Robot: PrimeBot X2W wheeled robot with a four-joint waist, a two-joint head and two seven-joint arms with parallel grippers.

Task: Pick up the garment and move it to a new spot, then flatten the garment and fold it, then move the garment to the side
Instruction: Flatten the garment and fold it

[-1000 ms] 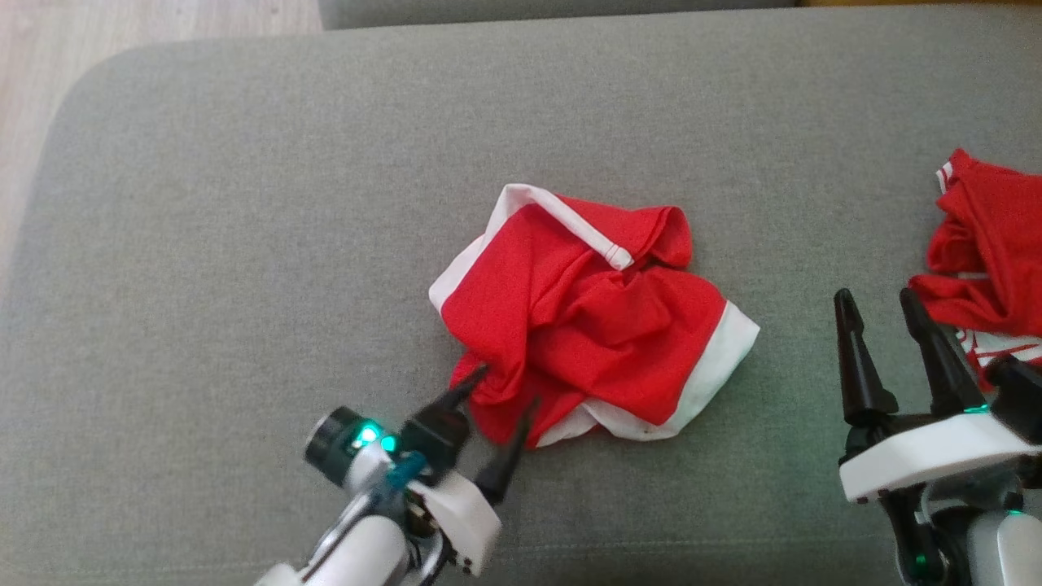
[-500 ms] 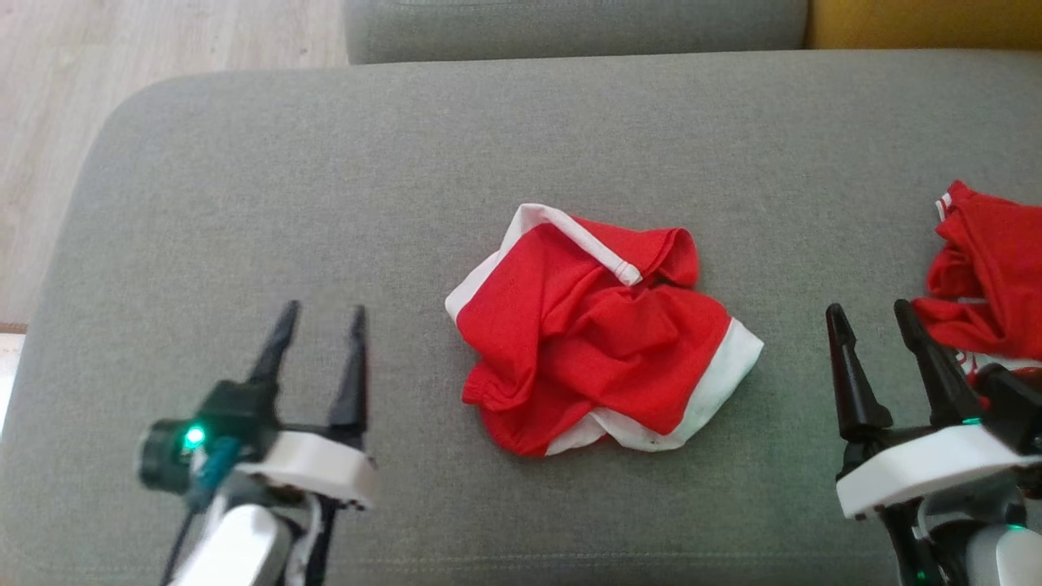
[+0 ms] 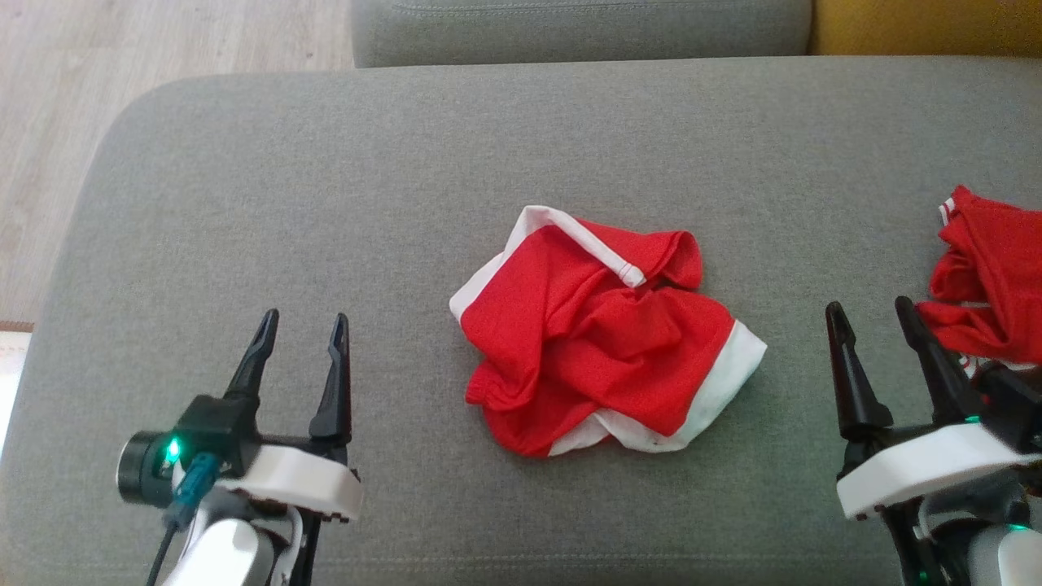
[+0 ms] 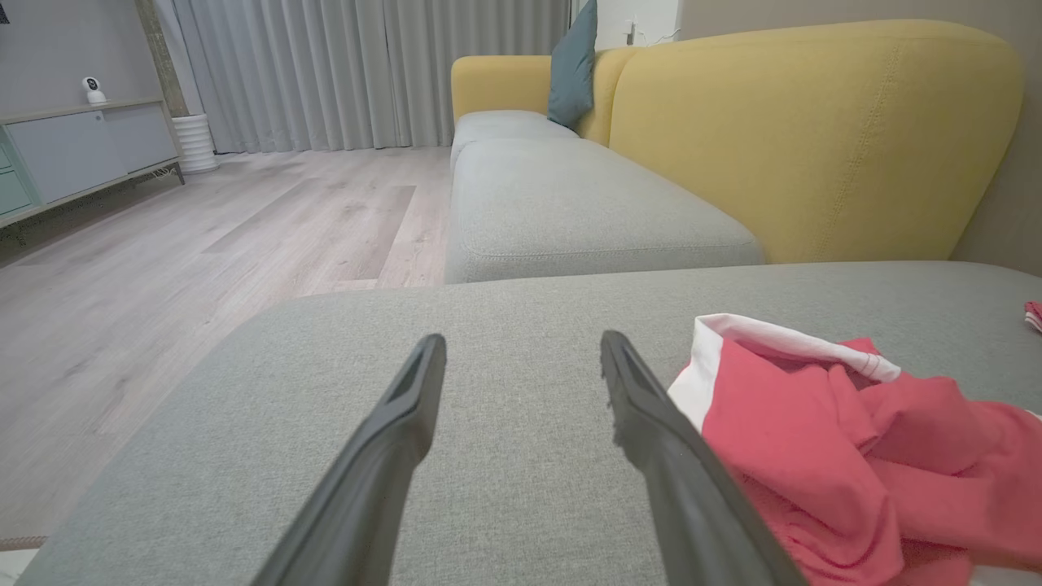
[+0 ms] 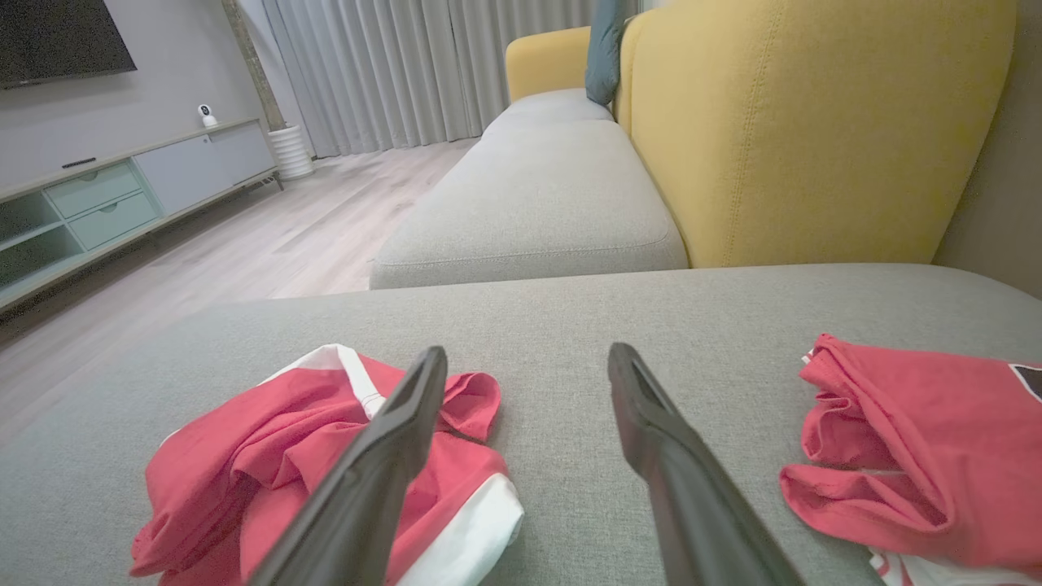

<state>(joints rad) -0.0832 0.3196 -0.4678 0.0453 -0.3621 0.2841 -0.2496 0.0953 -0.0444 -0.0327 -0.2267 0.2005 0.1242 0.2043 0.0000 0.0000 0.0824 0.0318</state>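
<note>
Crumpled garment (image 3: 602, 342) on sofa seat (image 3: 326, 203), left end effector (image 3: 304, 317) and right end effector (image 3: 867, 305) released and empty; flattening looks next, so grab opposite hems.

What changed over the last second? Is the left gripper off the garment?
The left gripper pulled back from the near-left edge of the red garment to the robot's left; it hovers open over the grey cushion, holding nothing. The view itself shifted slightly. Unchanged: the garment, crumpled in place, and the open right gripper beside the second red garment.
</note>
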